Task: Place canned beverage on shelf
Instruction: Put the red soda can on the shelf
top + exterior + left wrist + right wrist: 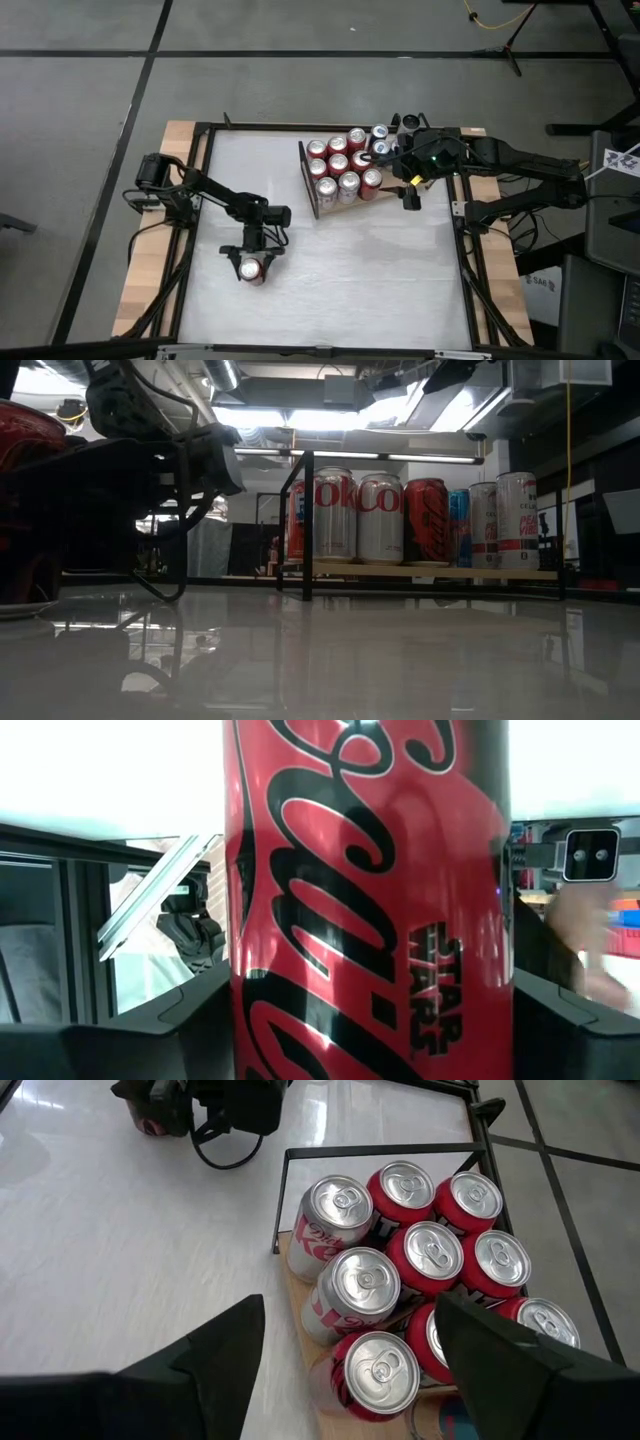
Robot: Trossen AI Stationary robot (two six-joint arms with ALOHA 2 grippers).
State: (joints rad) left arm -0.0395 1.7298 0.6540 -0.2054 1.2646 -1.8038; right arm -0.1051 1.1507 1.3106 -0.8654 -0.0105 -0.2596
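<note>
Gripped red can (252,269) in left claw (253,262) on counter (350,270); still to carry to shelf (345,207). Right claw (350,1350) spread above shelf.

White table (330,270): top glossy; in the low view it reflects the room. Dark metal frame (260,126) runs round its edge. Pale wooden strips lie outside the frame, one on the left (150,250), one on the right (505,300).

Floor (80,120): grey, crossed by dark lines.

Yellow cable (490,20): loose on the floor beyond the far right corner of the table, near a dark stand leg (512,50).

Grey equipment (610,230): at the right edge of the high view, close to the table.

Ceiling lights (330,418): bright, seen in the low view.

Small dark box with a pale rim and two pale lenses (590,855): in the background of the left wrist view.
</note>
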